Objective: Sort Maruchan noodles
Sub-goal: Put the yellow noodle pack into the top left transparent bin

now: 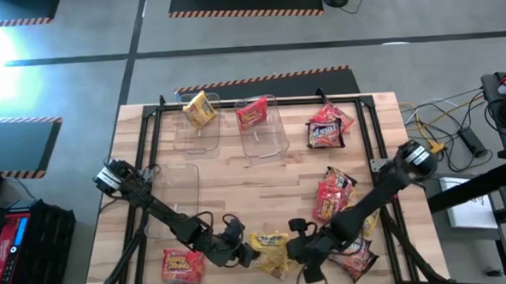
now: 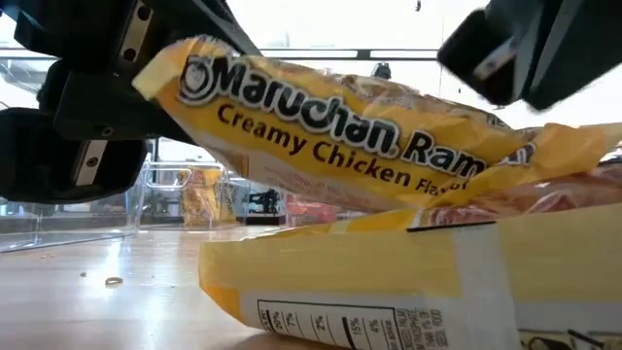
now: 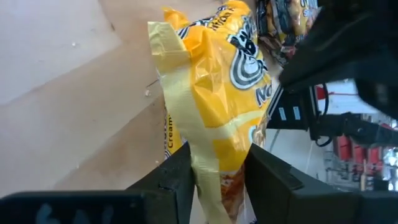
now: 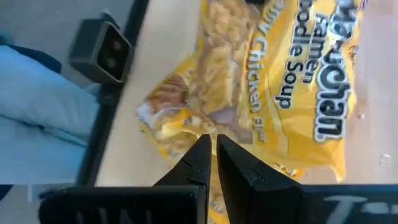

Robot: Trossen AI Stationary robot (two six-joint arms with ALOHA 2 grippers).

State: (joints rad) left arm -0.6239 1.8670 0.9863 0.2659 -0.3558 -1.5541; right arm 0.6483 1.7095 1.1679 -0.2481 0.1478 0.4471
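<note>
One camera looks straight down on the whole counter [image 1: 237, 160]. One sits low on it, very close to the yellow noodle packs [image 2: 369, 126]. Both wrist cameras see them close up too.

Landmark: yellow packets [image 1: 270, 251] at the table's near edge. Both grippers crowd them, left gripper [image 1: 248, 255] on one side, right gripper [image 1: 302, 249] on the other, blocking side access. Beyond the packets, bare wood [image 1: 246, 189] lies open up to two clear bins [image 1: 265, 129]. Right of the packets, red packets [image 1: 332, 194] clutter the path. Left of them, past the left arm, one red packet [image 1: 181, 267] lies.
</note>
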